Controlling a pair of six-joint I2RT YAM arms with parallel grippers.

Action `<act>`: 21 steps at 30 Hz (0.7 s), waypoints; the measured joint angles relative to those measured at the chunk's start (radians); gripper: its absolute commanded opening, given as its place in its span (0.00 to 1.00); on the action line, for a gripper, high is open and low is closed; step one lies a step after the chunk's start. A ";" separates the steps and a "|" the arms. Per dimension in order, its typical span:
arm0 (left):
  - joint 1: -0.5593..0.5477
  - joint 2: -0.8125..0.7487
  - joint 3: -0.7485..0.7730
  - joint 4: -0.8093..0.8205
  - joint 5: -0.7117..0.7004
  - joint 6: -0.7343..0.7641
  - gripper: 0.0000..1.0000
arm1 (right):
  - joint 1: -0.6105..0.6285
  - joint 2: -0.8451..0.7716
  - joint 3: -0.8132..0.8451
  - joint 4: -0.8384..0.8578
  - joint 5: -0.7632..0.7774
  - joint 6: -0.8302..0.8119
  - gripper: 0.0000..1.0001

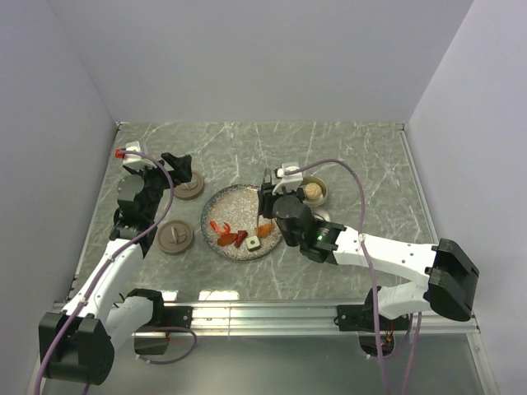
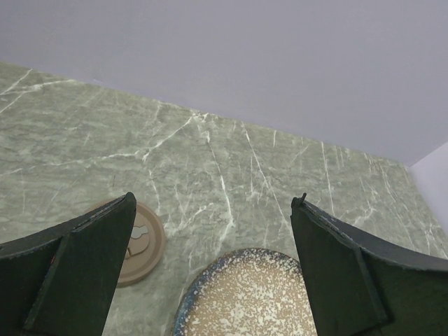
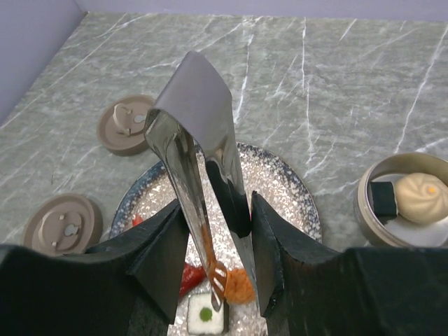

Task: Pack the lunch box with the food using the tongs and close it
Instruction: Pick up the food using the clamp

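Observation:
My right gripper (image 3: pixel 217 210) is part open around the tongs (image 3: pixel 199 133), their two shiny arms still apart above the speckled plate (image 3: pixel 294 182). The tong tips are apart at an orange bit of food (image 3: pixel 239 285). Beside it lie a white square with a green centre (image 3: pixel 206 315) and a red piece (image 3: pixel 190 276). From above, the right gripper (image 1: pixel 265 212) hangs over the plate's right half (image 1: pixel 216 212), with red bits (image 1: pixel 226 236) to its left. The round lunch box tin (image 3: pixel 367 220) to the right holds a pale bun (image 3: pixel 420 196) and a dark piece (image 3: pixel 383 199). My left gripper (image 2: pixel 215 201) is open and empty.
Two brown round lids (image 1: pixel 188 188) (image 1: pixel 174 237) lie left of the plate, the far one just under my left gripper (image 1: pixel 177 164). A second tin (image 1: pixel 323 219) sits partly hidden by the right arm. Walls close in the table at the back and both sides.

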 measured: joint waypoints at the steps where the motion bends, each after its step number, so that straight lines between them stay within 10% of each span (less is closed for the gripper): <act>1: 0.000 0.000 -0.002 0.002 0.000 0.000 1.00 | 0.009 -0.006 -0.004 -0.001 0.011 -0.002 0.46; 21: 0.000 -0.002 -0.012 0.013 0.006 -0.008 0.99 | 0.024 0.053 -0.012 0.056 0.080 0.029 0.47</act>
